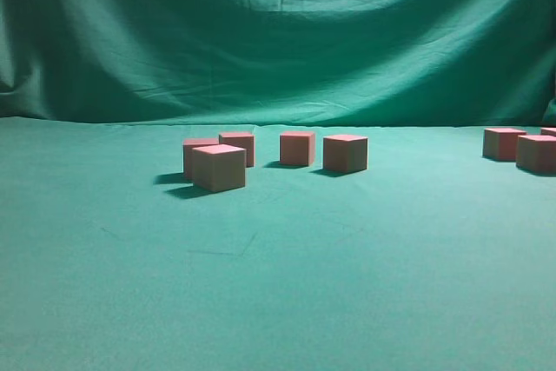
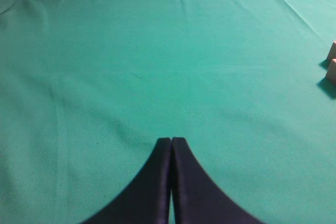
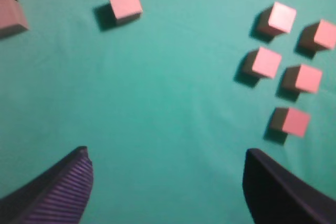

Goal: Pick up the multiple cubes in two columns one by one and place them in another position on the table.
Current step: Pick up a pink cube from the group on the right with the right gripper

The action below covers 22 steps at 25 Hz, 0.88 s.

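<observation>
In the exterior view, the farthest right cube (image 1: 550, 132) is cut by the picture's right edge; another cube (image 1: 198, 152) hides partly behind the near one (image 1: 219, 168); in the left wrist view two cubes (image 2: 332, 61) show only as slivers at the right edge; the right wrist view is blurred, its top-left cubes (image 3: 11, 9) cropped.

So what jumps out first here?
Small matte salmon-pink cubes on the green cloth table: five cluster mid-table in the exterior view, more sit at the right edge. From above, the right gripper hangs wide open and empty, with five cubes ahead to its right. The left gripper is shut over bare cloth.
</observation>
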{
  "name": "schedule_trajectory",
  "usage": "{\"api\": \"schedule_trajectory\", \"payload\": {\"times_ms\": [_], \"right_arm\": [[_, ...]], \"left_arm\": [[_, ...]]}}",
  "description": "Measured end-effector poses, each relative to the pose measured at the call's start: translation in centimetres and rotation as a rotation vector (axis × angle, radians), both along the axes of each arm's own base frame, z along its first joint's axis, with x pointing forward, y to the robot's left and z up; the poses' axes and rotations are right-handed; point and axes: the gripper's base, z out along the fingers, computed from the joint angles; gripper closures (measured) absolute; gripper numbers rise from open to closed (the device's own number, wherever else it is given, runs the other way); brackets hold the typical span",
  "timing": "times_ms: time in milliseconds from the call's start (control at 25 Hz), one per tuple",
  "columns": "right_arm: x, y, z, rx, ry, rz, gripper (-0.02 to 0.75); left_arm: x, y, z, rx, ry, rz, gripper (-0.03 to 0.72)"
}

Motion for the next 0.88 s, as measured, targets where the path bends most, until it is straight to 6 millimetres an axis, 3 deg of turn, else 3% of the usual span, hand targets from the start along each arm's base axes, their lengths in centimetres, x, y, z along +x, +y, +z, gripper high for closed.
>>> {"api": "schedule_trajectory", "payload": {"times_ms": [200, 520, 680, 880], "right_arm": [[-0.7, -5.3, -2.2, 0.102, -0.018, -0.168, 0.152], [1.5, -12.2, -5.2, 0.105, -0.028, -0.448, 0.152], [3.4, -13.9, -6.9, 0.096, -0.017, -0.51, 0.152], [6.0, -14.8, -10.5, 0.071, 0.05, -0.516, 0.152]], "left_arm": [[0.0, 0.0, 0.0, 0.0, 0.0, 0.0, 0.688], [0.0, 0.0, 0.0, 0.0, 0.0, 0.0, 0.688], [0.0, 0.0, 0.0, 0.0, 0.0, 0.0, 0.688], [0.0, 0.0, 0.0, 0.0, 0.0, 0.0, 0.688]]}}
